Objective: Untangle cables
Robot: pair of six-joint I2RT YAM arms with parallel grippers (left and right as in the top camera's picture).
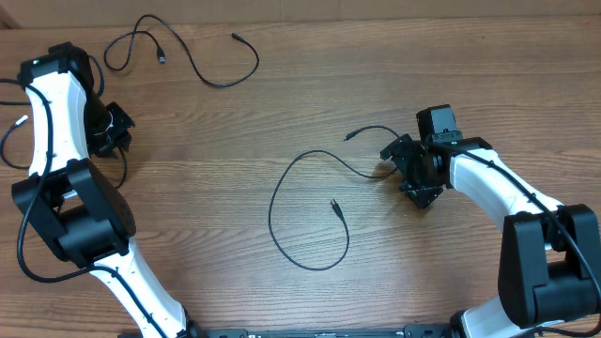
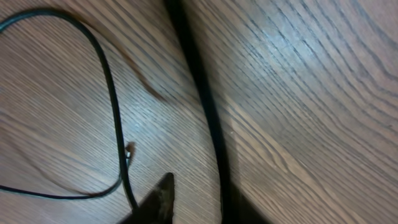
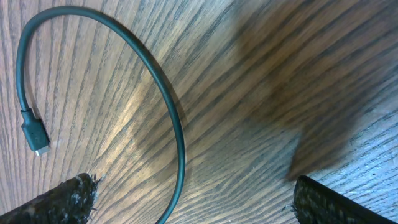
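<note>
Three thin black cables lie apart on the wooden table (image 1: 451, 75). One cable (image 1: 202, 77) curls at the top left. A second cable (image 1: 271, 211) forms a big loop in the middle, and its far part runs to my right gripper (image 1: 406, 172). A third cable, with a white tip (image 1: 21, 120), lies at the far left edge beside my left arm. In the right wrist view my right gripper (image 3: 199, 202) is open, and the cable (image 3: 177, 130) runs between its fingers, plug (image 3: 34, 134) to the left. My left gripper (image 1: 115, 130) hovers low over a thin cable (image 2: 111, 93).
A thick black band (image 2: 208, 118) crosses the left wrist view right beside the right finger tip; I cannot tell what it is. Thicker black robot wires hang round the left arm (image 1: 56, 141).
</note>
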